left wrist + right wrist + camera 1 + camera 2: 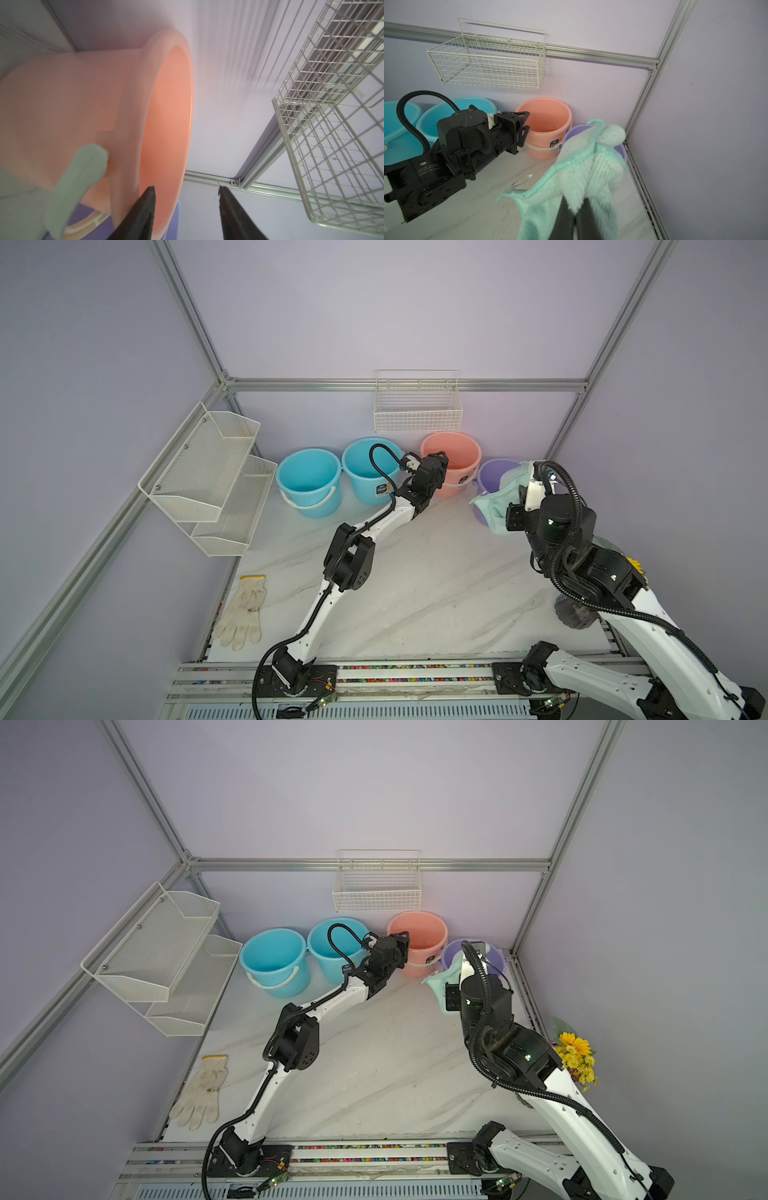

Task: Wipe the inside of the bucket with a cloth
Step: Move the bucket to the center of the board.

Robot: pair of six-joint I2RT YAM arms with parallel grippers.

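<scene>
Right gripper (575,205): jaws clenched on a bunched fold of the cloth (577,166). The mint towel is pinched between both fingertips, which show in front of it. The grip looks firm, with no slack edge slipping out that we can see.

Cloth position: in a top view the cloth (494,502) drapes over the near rim of the purple bucket (484,472). One flap hangs outside, toward the table (415,593). In the right wrist view its far bunch covers most of that bucket's mouth. We cannot tell whether any of it touches the inner wall.

Left gripper (187,188): jaws apart, and the gap shows wall, frame, the pink bucket's rim and a bit of the purple bucket. It sits just beside the rim of the pink bucket (62,104), next to the purple one. We cannot tell whether it straddles that rim.

Farther out are two blue buckets (307,477) along the back wall, a wire basket (417,412) above them and a soiled white glove (243,614) near the front edge, well apart from the work.

Progress, our judgement: the cloth is off the table, in grip and at a bucket's mouth, so the fetch and approach are done. The wipe itself is not evident. What is left is to lower the cloth inside, sweep the wall and floor, and withdraw. We take the purple bucket as the target, though the left gripper's place by the pink one leaves some doubt.
</scene>
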